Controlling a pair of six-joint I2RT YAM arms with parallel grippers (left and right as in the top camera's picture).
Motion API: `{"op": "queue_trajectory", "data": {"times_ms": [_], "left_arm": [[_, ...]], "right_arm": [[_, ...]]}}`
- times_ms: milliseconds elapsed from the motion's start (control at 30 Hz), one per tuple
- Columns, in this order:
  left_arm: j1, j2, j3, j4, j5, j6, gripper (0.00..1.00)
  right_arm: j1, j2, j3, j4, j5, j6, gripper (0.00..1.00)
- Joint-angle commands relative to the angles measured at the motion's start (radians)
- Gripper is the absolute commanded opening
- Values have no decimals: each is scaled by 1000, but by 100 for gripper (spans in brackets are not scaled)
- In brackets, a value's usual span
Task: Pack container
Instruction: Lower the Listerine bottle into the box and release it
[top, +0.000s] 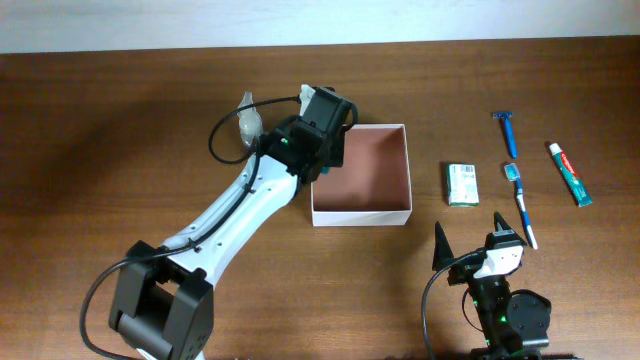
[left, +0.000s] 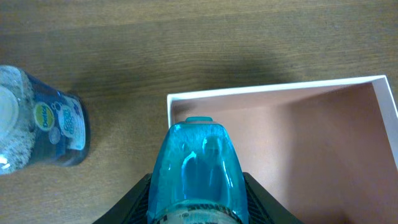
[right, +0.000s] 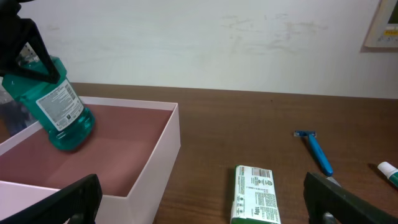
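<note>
Left hand (top: 318, 140) clenched on teal bottle (left: 198, 165), tilted just inside container (top: 360, 213) left wall; early release may strike wall, topple bottle. Right hand (top: 470, 240) released, empty

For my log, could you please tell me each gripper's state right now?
Left gripper: closed on the teal mouthwash bottle.
Right gripper: open, empty.

**A robot test room**

A white robot arm (top: 235, 210) and a black one (top: 505, 310) stood at a wood-grain table (top: 100, 150) before a plain white wall (right: 217, 43), with a wall-mounted device (right: 387, 25) at the upper right. A razor (top: 508, 132) and toothpaste (top: 570, 175) lay in a tidy row right of a box (top: 362, 216).
</note>
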Motion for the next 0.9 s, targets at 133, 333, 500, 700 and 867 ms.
{"op": "queue_trajectory", "data": {"times_ms": [133,333,500,700,867], "left_arm": [[5,-2,35,24,-17,31,31],[5,5,35,29,-17,31,31],[5,26,35,44,-18,31,31],[5,55,35,59,-18,31,31],[5,59,35,71,-18,31,31]], "right_arm": [[9,-11,-9,0,13,-4,99],[9,-11,-9,0,13,-4,99],[9,-11,-9,0,13,-4,99],[9,-11,-9,0,13,-4,99],[9,-11,-9,0,13,-4,99]]}}
